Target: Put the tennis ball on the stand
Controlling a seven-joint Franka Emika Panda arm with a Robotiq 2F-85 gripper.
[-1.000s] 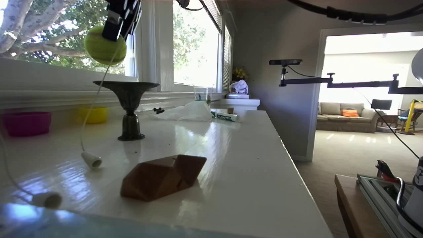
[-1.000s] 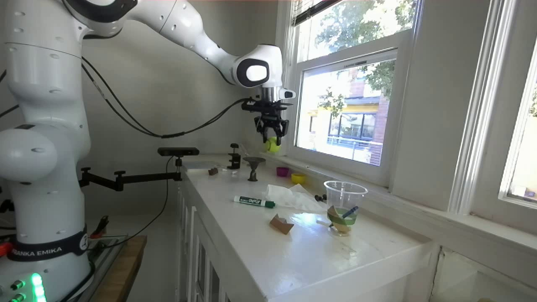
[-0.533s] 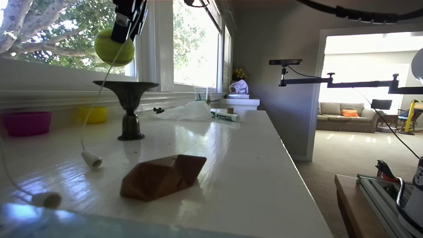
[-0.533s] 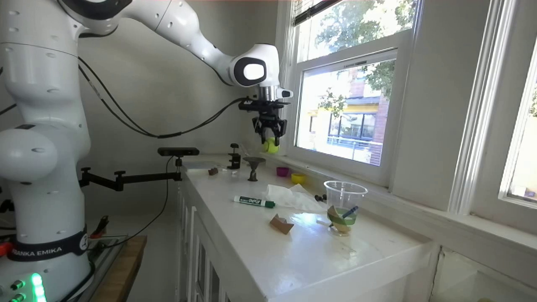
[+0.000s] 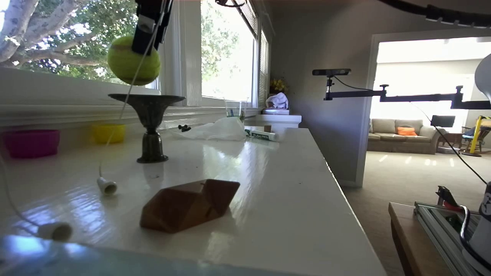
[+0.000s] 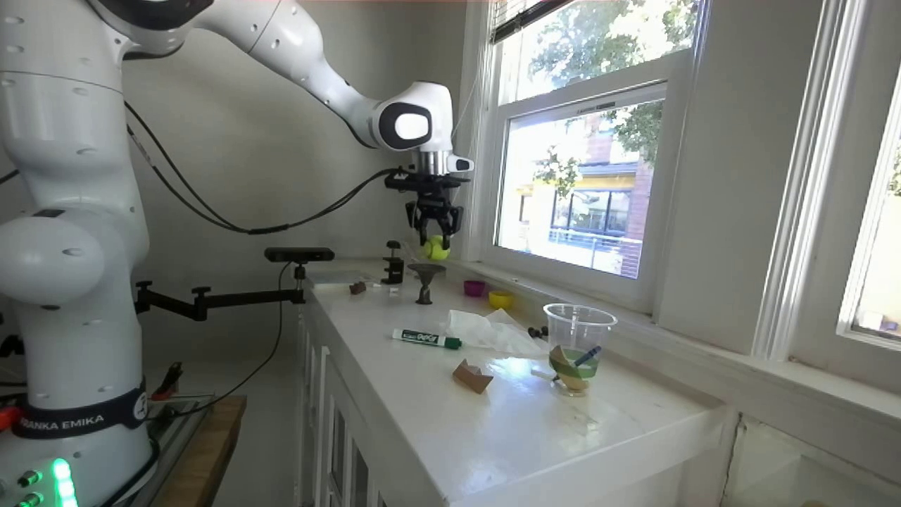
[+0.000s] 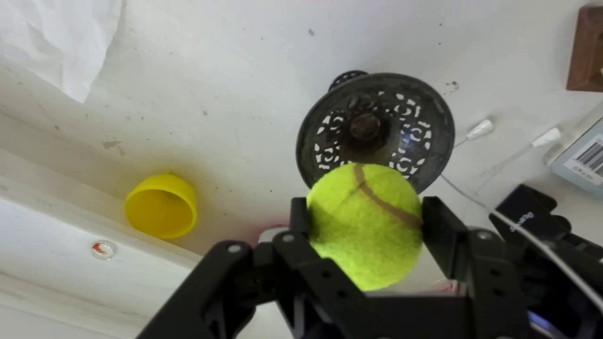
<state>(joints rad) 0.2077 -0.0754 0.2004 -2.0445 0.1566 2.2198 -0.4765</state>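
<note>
The fuzzy yellow-green tennis ball [image 5: 122, 63] is held between the fingers of my gripper [image 7: 365, 212]; both pads press its sides. The stand [image 5: 151, 111] is dark, upright on the white counter, with a wide funnel top. In an exterior view a small gap shows between the ball's underside and the stand's rim. In another exterior view the ball [image 6: 436, 248] is just above and slightly to the window side of the stand [image 6: 426, 273]. In the wrist view the ball covers the lower rim of the stand's pierced bowl [image 7: 325, 117]; the bowl's middle shows bare.
A thin white cord [image 5: 132, 82] runs across the ball and gripper in view, down to a white cone end [image 5: 106, 186]. A yellow bowl [image 7: 162, 207] and purple bowl [image 5: 32, 143] stand by the window. A brown lump [image 5: 188, 207] and black clamp [image 6: 393, 264] are near.
My gripper has carried the ball sideways toward the stand, away from the window, and a little lower. The cord and its cone end have shifted slightly. The stand has not moved.
</note>
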